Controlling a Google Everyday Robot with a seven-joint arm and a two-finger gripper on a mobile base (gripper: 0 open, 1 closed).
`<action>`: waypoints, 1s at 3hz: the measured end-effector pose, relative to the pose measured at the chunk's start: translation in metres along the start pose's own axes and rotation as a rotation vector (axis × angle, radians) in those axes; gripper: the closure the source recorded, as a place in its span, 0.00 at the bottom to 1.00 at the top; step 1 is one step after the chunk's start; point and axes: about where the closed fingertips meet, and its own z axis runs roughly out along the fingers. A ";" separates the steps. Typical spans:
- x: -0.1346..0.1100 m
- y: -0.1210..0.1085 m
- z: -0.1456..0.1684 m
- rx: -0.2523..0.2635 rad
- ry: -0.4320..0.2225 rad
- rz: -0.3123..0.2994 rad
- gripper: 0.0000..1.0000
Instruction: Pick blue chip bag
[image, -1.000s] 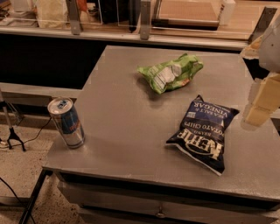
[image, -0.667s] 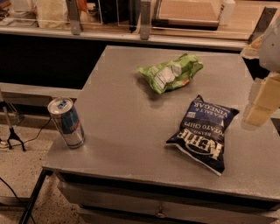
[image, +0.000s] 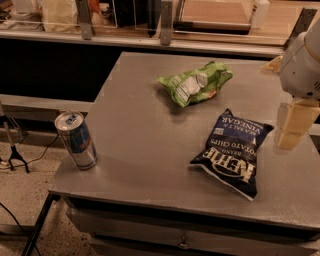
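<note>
The blue chip bag (image: 232, 152) lies flat on the grey table (image: 145, 145), toward its front right, with white "Kettle" lettering facing up. My gripper (image: 292, 131) hangs at the right edge of the view, just right of the bag's upper corner and above the table. Nothing shows between its cream-coloured fingers (image: 296, 122).
A light green chip bag (image: 195, 83) lies at the back middle of the table. A silver and blue drink can (image: 76, 140) stands upright at the front left corner. A counter with a rail (image: 150, 42) runs behind the table. The floor with cables is at the left.
</note>
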 end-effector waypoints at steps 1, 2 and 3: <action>0.006 0.003 0.039 -0.059 -0.026 -0.132 0.00; 0.007 0.015 0.067 -0.120 -0.069 -0.234 0.00; 0.003 0.029 0.089 -0.173 -0.102 -0.301 0.00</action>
